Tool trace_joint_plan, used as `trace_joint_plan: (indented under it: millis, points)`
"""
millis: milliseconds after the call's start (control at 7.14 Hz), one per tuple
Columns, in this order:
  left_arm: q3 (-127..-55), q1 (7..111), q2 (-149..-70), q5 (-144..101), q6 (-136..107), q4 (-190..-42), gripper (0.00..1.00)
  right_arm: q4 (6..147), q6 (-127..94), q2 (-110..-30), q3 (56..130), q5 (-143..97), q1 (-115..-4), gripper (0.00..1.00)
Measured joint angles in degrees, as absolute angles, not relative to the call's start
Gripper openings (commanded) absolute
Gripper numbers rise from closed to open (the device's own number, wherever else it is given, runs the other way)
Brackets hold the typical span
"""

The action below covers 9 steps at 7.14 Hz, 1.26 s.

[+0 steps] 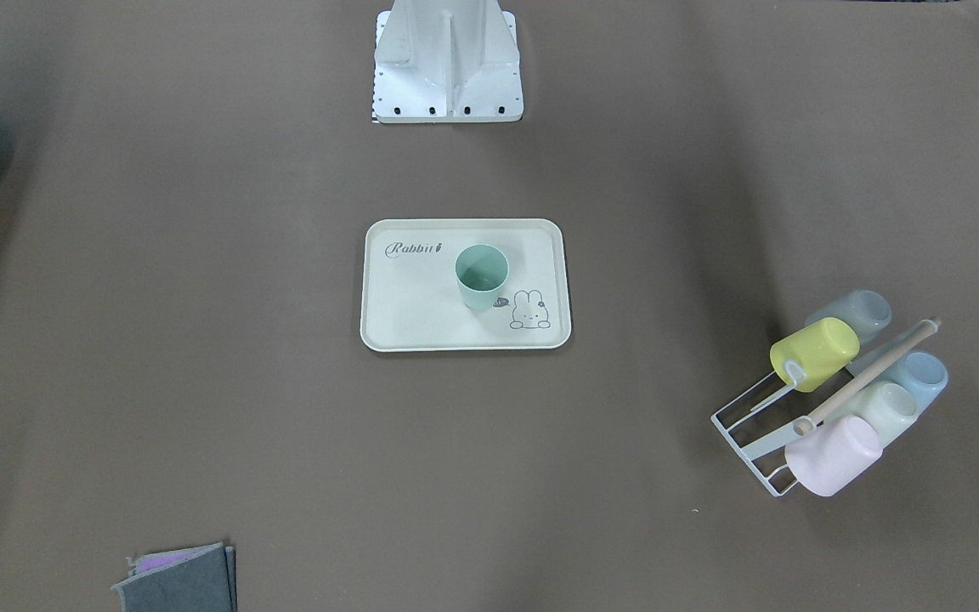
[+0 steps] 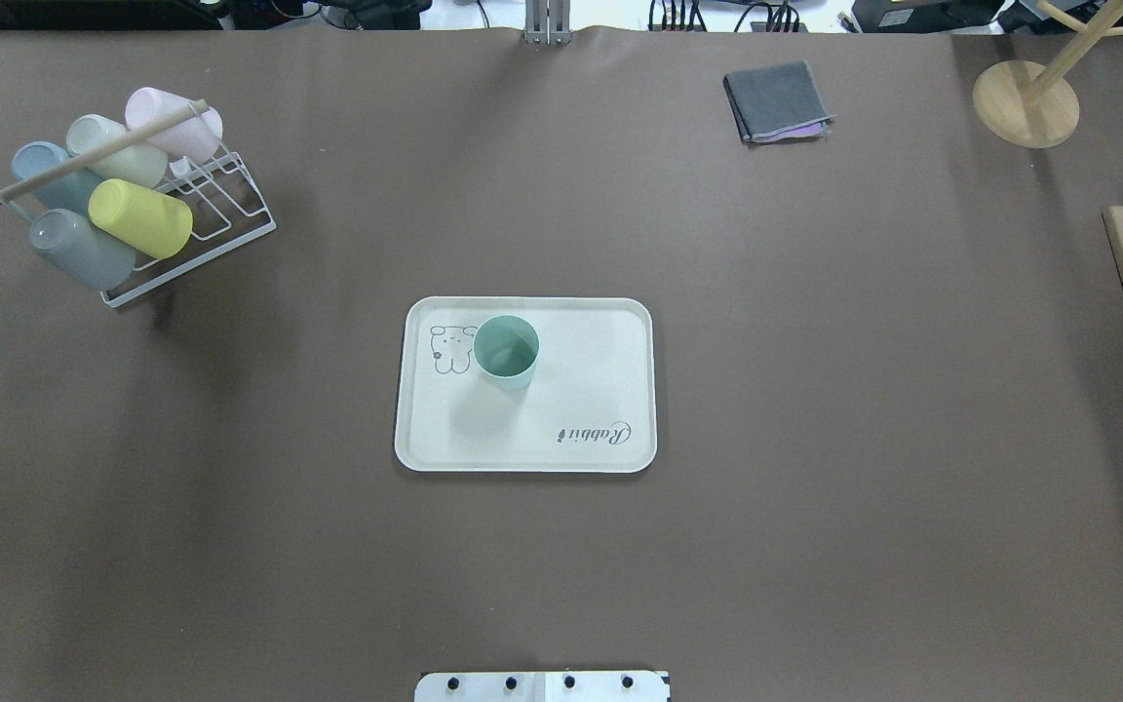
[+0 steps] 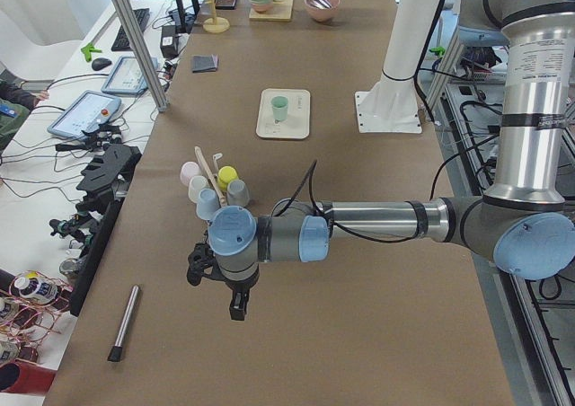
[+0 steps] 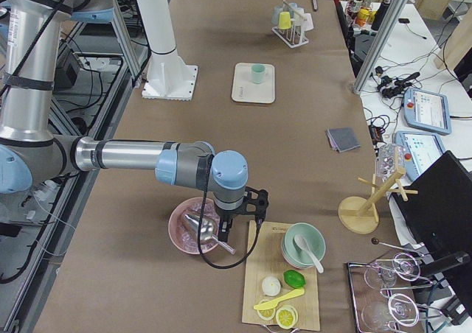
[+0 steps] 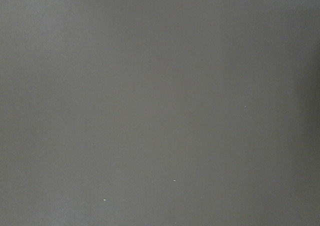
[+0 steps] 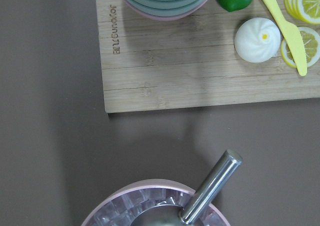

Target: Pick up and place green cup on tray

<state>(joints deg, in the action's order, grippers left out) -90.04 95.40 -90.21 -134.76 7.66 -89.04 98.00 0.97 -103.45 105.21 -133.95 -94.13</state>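
The green cup [image 1: 481,276] stands upright on the cream "Rabbit" tray [image 1: 421,319] at the table's middle, next to the rabbit drawing; it also shows in the overhead view [image 2: 506,353] on the tray [image 2: 581,390]. Neither gripper is near it. My left gripper [image 3: 216,291] hangs over bare table at the left end, beyond the cup rack; I cannot tell whether it is open or shut. My right gripper [image 4: 243,216] hangs at the right end between a pink bowl and a wooden board; I cannot tell its state either. The left wrist view shows only bare table.
A white wire rack [image 2: 220,195] holds several pastel cups, among them a yellow cup [image 2: 140,217]. A grey folded cloth [image 2: 776,97] lies at the far right. A pink bowl with a metal spoon [image 6: 210,191] sits beside a wooden board [image 6: 200,71] with food and bowls.
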Motion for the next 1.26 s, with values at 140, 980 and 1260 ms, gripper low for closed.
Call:
trace_joint_plan:
  millis: [140, 980, 1260]
  points:
    - [-90.93, 95.0, -90.26, -134.68, 5.98, -89.15, 0.99, 98.0, 0.97, -103.45, 105.21, -133.95, -94.13, 1.0]
    - [-92.0, 94.49, -89.89, -134.65, 3.42, -93.26, 0.99, 98.0, 0.97, -103.45, 105.2, -133.95, -94.13, 1.0]
    - [-91.98, 94.48, -89.81, -134.72, 3.4, -93.3, 0.99, 98.0, 0.97, -103.45, 105.2, -133.95, -94.13, 1.0]
